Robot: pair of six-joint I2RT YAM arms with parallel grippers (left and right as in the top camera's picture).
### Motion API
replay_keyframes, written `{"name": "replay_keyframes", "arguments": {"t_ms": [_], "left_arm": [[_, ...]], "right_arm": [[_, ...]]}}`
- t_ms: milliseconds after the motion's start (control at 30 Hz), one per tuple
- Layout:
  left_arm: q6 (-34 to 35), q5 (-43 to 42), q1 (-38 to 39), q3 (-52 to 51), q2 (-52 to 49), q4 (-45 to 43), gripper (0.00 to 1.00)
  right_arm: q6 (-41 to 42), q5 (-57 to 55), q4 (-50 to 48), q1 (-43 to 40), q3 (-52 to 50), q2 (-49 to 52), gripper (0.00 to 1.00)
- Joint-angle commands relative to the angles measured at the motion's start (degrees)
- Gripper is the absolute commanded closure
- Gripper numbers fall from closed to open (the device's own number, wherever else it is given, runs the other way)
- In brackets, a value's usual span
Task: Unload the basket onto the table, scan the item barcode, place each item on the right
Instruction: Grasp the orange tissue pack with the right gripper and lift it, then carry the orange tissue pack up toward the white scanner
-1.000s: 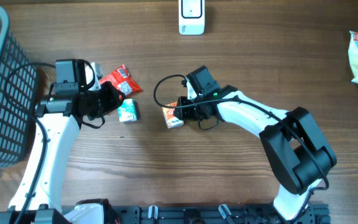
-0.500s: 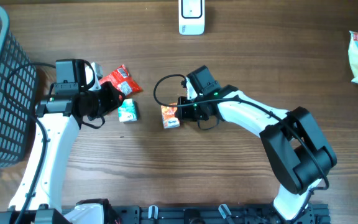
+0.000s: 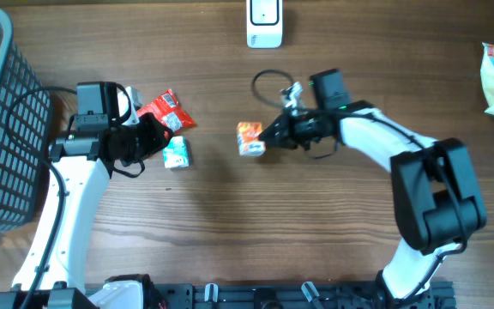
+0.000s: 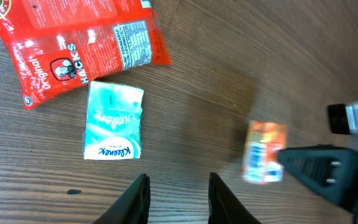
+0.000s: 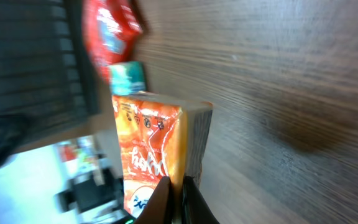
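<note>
Wood counter (image 3: 230,232) — right gripper (image 3: 268,137) pinches orange pack (image 3: 250,138) by its edge; may swivel or slip short of scanner (image 3: 264,23). Left gripper (image 4: 178,186) narrow, empty.

I see a small orange pack (image 3: 250,138) pinched at its edge by my right tool (image 3: 268,139), near the middle of the worktop (image 3: 230,240). The white scanner (image 3: 264,22) sits at the far edge, well apart.

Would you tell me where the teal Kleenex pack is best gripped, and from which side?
Probably pinch the Kleenex pack across its narrow width, on the two long sides, coming down from above. It lies flat with both long sides free, while one short end crowds the red snack bag.
</note>
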State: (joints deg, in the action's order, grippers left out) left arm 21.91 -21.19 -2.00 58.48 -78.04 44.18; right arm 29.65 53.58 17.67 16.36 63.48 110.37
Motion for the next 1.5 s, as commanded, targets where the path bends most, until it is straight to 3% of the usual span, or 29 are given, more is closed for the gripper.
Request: {"name": "replay_keyframes", "arguments": {"t_ms": [0,200,333,500,667,933,1200,1333,1467], "left_arm": [[-0.04,0.52,-0.11,0.35,-0.13,0.07,0.73],[-0.04,0.52,-0.11,0.35,-0.13,0.02,0.73],[-0.04,0.52,-0.09,0.35,-0.13,0.02,0.73],[-0.04,0.52,-0.11,0.35,-0.13,0.02,0.73],[-0.04,0.50,-0.09,0.35,-0.13,0.02,0.73],[-0.07,0.50,-0.09,0.35,-0.13,0.35,0.73],[-0.07,0.50,-0.09,0.35,-0.20,0.46,0.74],[-0.07,0.50,-0.11,0.35,-0.50,0.46,0.73],[-0.07,0.50,-0.11,0.35,-0.50,0.44,0.65]], "right_arm": [[-4.39,15.26,-0.31,-5.31,-0.20,0.92,0.96],[-3.17,31.01,-5.01,-12.26,-0.20,0.94,0.96],[2.12,39.28,-11.87,-14.45,-0.20,0.96,0.96],[8.79,39.36,-16.06,-14.62,-0.20,0.96,0.96],[21.40,39.36,-24.63,-14.60,-0.20,0.96,0.96],[30.73,39.36,-34.99,-14.64,-0.20,0.96,0.96],[45.55,39.34,-52.72,-14.69,-0.20,0.96,0.96],[47.50,39.34,-56.02,-14.67,-0.20,0.96,0.96],[47.52,39.34,-56.00,-14.67,-0.20,0.96,0.96]]}}
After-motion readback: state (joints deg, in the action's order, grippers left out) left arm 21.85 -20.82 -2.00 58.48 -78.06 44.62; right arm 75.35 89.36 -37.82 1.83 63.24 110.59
